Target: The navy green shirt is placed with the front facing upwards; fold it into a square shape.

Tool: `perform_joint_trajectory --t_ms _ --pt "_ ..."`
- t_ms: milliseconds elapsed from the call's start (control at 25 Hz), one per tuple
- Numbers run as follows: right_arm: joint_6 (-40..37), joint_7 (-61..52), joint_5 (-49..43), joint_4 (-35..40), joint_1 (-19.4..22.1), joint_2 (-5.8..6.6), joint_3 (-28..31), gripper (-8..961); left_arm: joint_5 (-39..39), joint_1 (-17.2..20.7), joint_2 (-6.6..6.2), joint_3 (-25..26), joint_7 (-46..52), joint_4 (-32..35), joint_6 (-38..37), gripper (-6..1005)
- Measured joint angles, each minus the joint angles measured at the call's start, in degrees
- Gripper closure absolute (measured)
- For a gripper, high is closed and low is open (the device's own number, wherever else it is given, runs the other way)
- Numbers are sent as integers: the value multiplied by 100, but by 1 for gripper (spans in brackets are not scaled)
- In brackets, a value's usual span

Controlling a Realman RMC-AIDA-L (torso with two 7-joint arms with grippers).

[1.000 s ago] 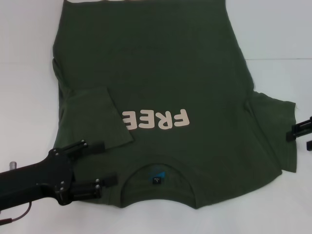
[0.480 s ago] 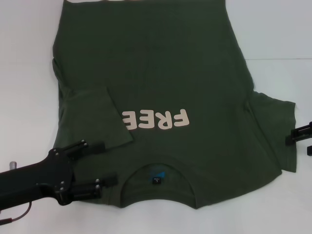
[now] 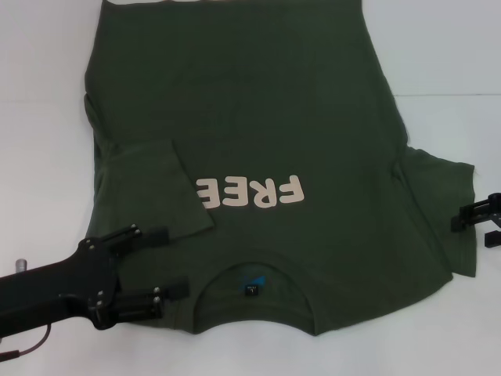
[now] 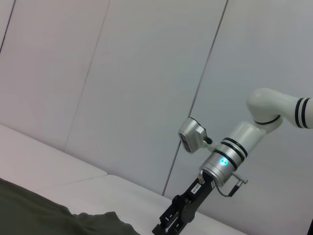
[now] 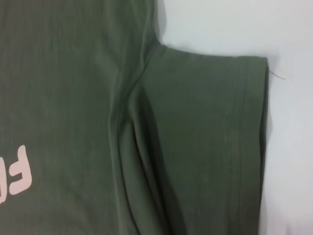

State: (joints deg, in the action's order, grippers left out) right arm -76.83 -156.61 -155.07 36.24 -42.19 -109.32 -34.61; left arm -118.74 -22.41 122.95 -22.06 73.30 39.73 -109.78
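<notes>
Cotton like the navy green shirt (image 3: 258, 141) will drape limp — I'd pinch the flat sleeve hem (image 5: 249, 137) with my spread-fingered right gripper (image 3: 479, 224), left gripper (image 3: 168, 262) parted too.

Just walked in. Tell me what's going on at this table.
A two-armed robot is folding a navy green shirt lying print-up on the white table. The left sleeve is already folded in over the body, covering part of the chest print; the right sleeve lies spread flat. The left gripper rests with open jaws near the collar-side shoulder, holding nothing. The right gripper sits at the right sleeve's outer edge.
</notes>
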Motion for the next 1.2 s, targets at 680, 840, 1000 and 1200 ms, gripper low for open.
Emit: perform_joint_trajectory --t_ms 680,840,1000,1200 --pt "169 42 35 -126 0 -53 13 205 0 -9 1 0 0 0 1 77" --pt "216 43 38 -126 0 -84 7 208 0 -9 7 0 0 0 1 77" --pt "241 43 38 -127 0 -100 7 212 0 -9 8 0 0 0 1 77" --pt "269 43 41 -133 0 -113 27 216 0 -4 9 0 0 0 1 77"
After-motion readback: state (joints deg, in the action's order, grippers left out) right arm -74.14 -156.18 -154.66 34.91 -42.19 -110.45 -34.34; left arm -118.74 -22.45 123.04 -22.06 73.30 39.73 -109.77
